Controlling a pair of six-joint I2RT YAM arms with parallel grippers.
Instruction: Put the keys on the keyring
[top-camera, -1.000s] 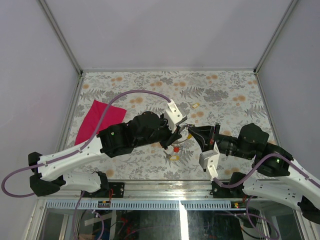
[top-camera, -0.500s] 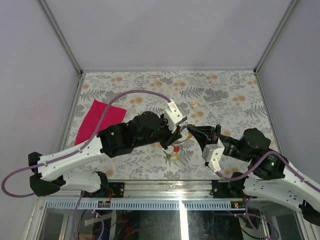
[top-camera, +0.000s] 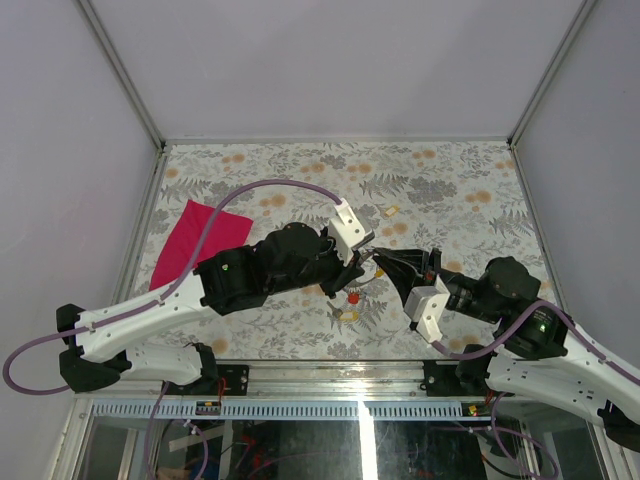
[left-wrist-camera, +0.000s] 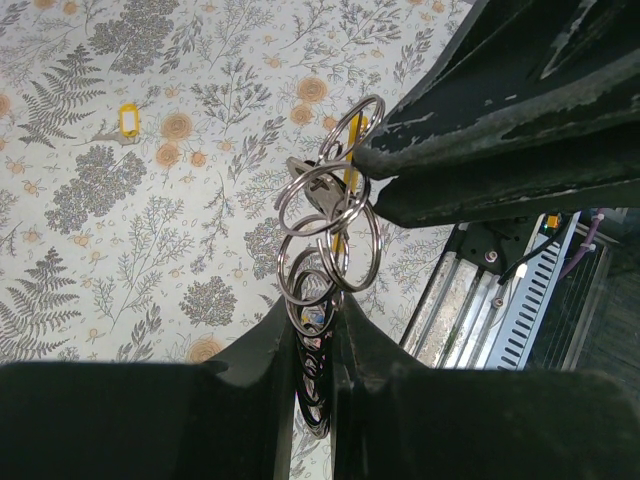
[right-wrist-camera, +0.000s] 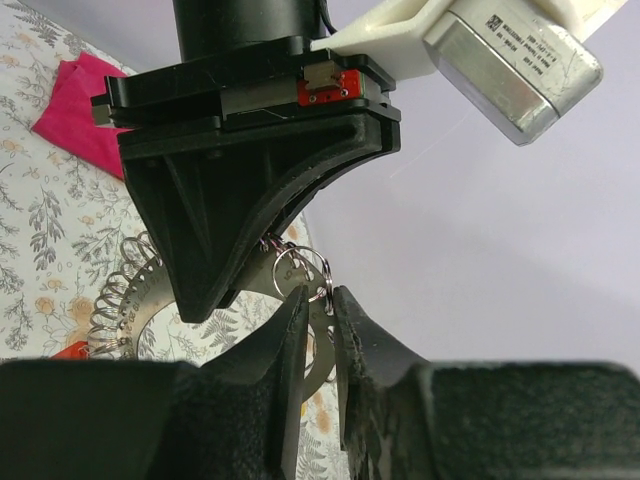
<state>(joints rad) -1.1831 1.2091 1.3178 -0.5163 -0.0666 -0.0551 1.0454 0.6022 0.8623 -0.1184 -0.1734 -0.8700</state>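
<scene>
My left gripper (left-wrist-camera: 315, 330) is clamped on the keyring (right-wrist-camera: 125, 295). Its two fingers are almost together, and the ribbed coil runs down between them. One keyring, held up off the table (top-camera: 450, 180).

Small rings (left-wrist-camera: 325, 210) hang in a bunch just past my left fingertips. I count at least four, overlapping, so the exact number is unclear. One hanging yellow key (left-wrist-camera: 349, 180) is threaded in that bunch. There is a speck of blue lower in the coil, too small to tell what it is.

My right gripper (right-wrist-camera: 318, 320) meets the left one tip to tip over the middle of the table. Its fingers stand a narrow gap apart with one small ring between the tips. I cannot tell whether it pinches the ring or only brackets it.

On the table, left to right:
- One pink cloth (top-camera: 190, 240) at the far left, well apart from both grippers.
- One pale key (top-camera: 347, 315) below the grippers.
- One yellow key (top-camera: 391, 210) beyond the grippers, on its own.

That makes two loose keys, one yellow and one red key on the rings, and two grippers.
</scene>
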